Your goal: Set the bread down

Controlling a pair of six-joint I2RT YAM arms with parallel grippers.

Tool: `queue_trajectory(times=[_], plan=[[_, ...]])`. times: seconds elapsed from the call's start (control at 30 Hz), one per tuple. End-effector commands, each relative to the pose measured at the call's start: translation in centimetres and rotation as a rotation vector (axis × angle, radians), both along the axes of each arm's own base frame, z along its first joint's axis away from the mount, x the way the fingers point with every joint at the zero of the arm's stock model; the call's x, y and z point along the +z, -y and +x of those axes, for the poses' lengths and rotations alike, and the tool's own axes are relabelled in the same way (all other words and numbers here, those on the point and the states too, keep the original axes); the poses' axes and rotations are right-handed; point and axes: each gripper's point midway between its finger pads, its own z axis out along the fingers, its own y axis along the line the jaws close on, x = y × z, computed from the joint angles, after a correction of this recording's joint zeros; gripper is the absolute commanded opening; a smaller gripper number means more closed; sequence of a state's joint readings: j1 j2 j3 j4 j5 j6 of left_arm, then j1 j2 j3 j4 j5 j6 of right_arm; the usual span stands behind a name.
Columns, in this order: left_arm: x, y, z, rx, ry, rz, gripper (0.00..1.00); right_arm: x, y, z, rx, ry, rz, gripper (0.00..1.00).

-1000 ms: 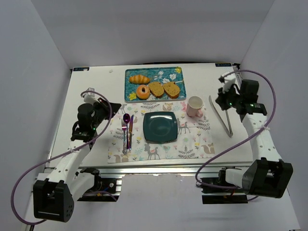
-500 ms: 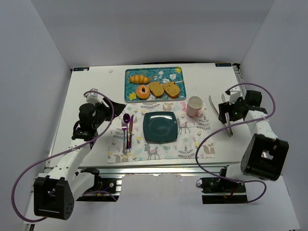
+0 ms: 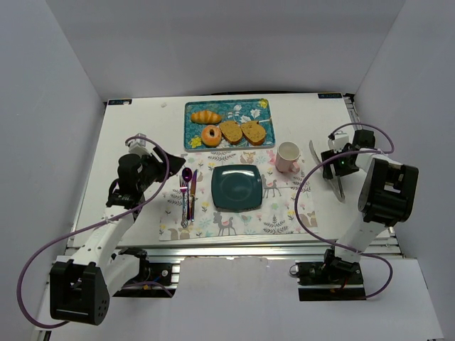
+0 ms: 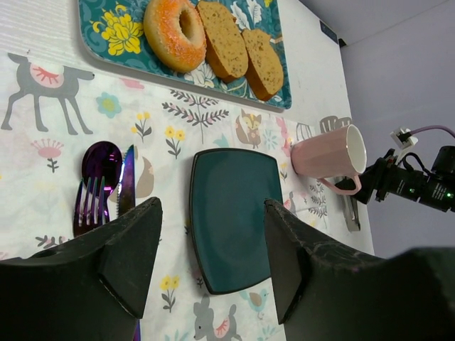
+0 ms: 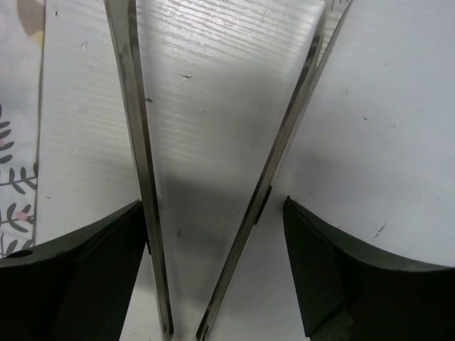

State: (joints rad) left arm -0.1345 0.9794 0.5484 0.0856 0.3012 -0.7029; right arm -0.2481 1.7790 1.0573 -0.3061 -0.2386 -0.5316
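Note:
Two bread slices [image 3: 242,132] [image 4: 242,50] lie on the teal flowered tray [image 3: 263,104] [image 4: 106,28] at the back, beside a sugared donut [image 3: 211,135] [image 4: 175,32] and a croissant [image 3: 206,116]. A dark teal square plate [image 3: 237,187] [image 4: 231,213] sits empty on the placemat. Metal tongs [image 3: 338,190] [image 5: 135,106] lie on the table at the right. My right gripper [image 3: 334,165] [image 5: 213,201] is low over them, open, with both tong arms between its fingers. My left gripper [image 3: 146,170] [image 4: 212,202] hovers open at the placemat's left, holding nothing.
A pink mug [image 3: 287,156] [image 4: 327,153] stands on the placemat [image 3: 284,206] right of the plate. A purple spoon, fork and knife [image 3: 188,192] [image 4: 103,185] lie left of the plate. White walls enclose the table on three sides.
My right arm has folded in and lowered, bringing its gripper down over the tongs. The left arm has hardly moved.

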Motion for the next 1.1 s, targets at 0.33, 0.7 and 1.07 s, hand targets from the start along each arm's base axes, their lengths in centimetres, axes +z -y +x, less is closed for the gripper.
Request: queue_trajectory(times=[0.33,0.7,1.07], plan=[[1.4,-0.3,1.0,0.024,0.043,0.006,0.69,-1.2,-1.1,-2.0,0.145,-0.119,0.026,0.77],[2.2,-0.7,0.6,0.042,0.047,0.019,0.69,-3.8,0.1,-3.2,0.135,-0.186,-0.005,0.41],[5.0,-0.8,0.5,0.062,0.109,-0.022,0.69,19.1,-10.5,4.3,0.284,0.208,0.472,0.17]])
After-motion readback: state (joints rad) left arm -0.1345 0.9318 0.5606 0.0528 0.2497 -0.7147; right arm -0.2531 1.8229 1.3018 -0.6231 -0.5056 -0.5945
